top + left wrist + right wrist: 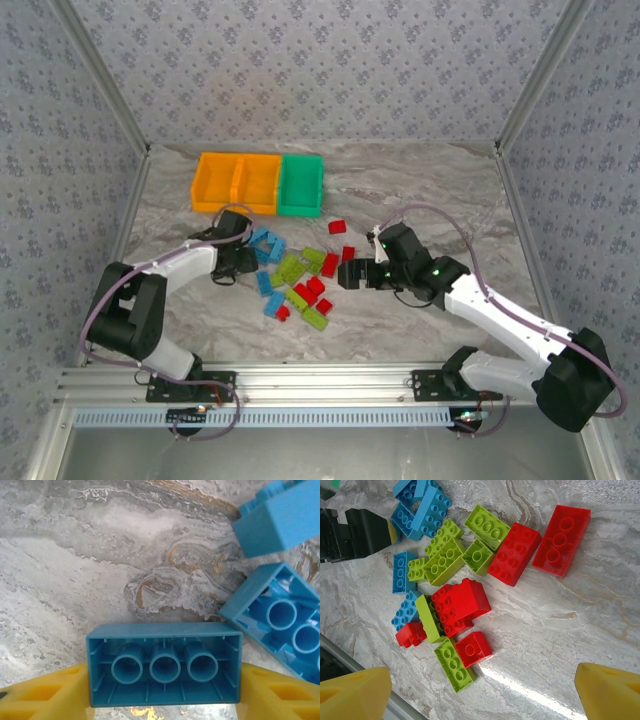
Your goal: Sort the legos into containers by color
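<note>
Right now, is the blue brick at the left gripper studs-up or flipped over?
Flipped: the blue brick shows its hollow underside and three tubes, facing the camera.

left arm (pixel 180 262), jaws clamped, right arm (pixel 495 308), jaws wide open

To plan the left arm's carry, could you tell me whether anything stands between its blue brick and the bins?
Nothing visible does. The left gripper grips the blue brick by its ends, and the bins lie just beyond it across bare table. The other blue bricks sit off to its right, aside from that path.
</note>
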Motion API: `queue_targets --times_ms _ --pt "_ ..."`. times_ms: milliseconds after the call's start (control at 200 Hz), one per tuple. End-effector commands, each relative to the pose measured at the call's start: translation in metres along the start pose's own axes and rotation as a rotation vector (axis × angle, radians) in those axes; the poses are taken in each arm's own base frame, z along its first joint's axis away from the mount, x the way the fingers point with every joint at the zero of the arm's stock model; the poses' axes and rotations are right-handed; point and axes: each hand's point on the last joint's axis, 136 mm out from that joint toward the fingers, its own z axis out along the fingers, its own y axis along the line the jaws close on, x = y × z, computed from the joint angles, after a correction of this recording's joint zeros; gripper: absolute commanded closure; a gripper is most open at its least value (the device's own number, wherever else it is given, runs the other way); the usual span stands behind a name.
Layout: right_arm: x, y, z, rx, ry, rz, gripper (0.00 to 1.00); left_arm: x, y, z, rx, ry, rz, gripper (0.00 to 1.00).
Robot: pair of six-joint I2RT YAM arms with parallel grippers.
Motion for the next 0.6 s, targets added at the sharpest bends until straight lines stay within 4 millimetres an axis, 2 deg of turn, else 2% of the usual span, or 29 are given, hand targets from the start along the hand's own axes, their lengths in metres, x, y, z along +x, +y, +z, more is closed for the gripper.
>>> queue_targets --times_ms 0,75,155,250,330,440,505,595 --pt "-0.005 0.005 -0.006 0.005 -0.017 0.007 0.03 -0.011 -0.007 -0.005 0.048 -0.018 -0.024 0.39" --pt "-0.006 0.005 -0.009 0.006 -0.026 0.005 0.03 -0.020 -0.009 -0.022 0.075 -0.067 -0.038 0.41" --pt "-0.009 0.005 -0.013 0.009 -0.048 0.004 0.03 -0.039 -0.009 -0.052 0.104 -0.167 -0.065 0.41" --pt "-0.016 0.004 -0.016 0.020 -0.087 0.002 0.04 -0.075 -0.006 -0.092 0.131 -0.324 -0.120 0.41" --pt "-0.022 0.005 -0.019 0.022 -0.111 0.000 0.03 -0.113 0.005 -0.113 0.121 -0.427 -0.182 0.41" --pt "-0.025 0.007 -0.020 0.020 -0.119 -0.004 0.03 -0.166 0.019 -0.121 0.110 -0.493 -0.263 0.41" --pt "-0.025 0.006 -0.021 0.023 -0.120 -0.007 0.03 -0.194 0.021 -0.115 0.121 -0.501 -0.297 0.42" --pt "-0.024 0.005 -0.023 0.030 -0.119 -0.007 0.03 -0.227 0.015 -0.094 0.144 -0.469 -0.302 0.42"
